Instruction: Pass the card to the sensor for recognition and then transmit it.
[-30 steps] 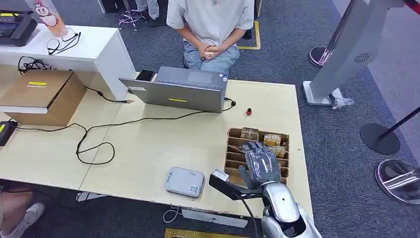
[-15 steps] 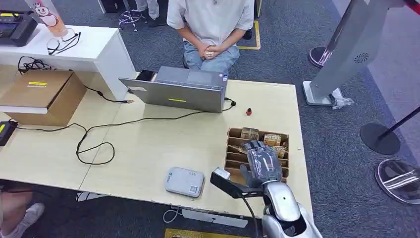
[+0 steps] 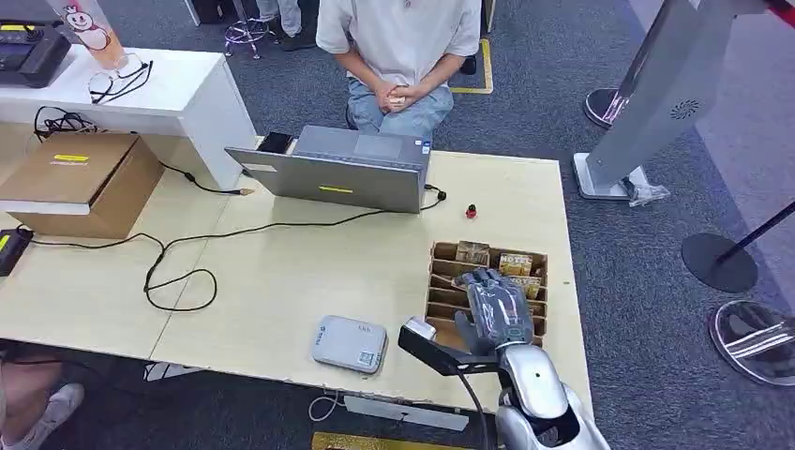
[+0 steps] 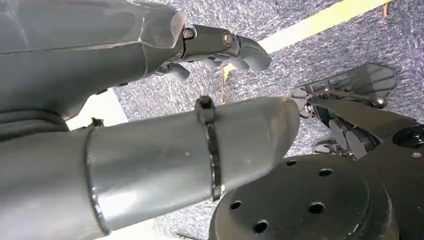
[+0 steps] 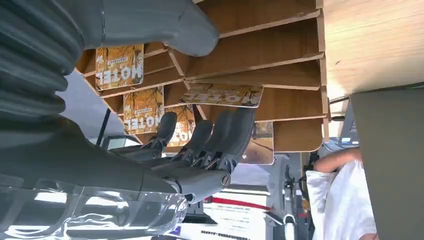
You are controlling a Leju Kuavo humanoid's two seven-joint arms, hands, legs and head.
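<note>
Card rack [image 3: 536,255] sitting on table [image 3: 281,272], near right edge. Right hand [image 3: 497,309] hanging over rack, cards [image 5: 119,66] lying in slots. Sensor box [image 3: 350,344] lying left of rack, near front edge. Laptop [image 3: 342,169] standing behind, person [image 3: 398,47] sitting behind laptop.

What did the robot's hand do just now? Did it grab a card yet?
The right hand slid a little to the right over the wooden card rack, then stopped. It holds no card yet; its fingers hang spread above the cards. The laptop, the grey sensor and the seated person stayed put.
</note>
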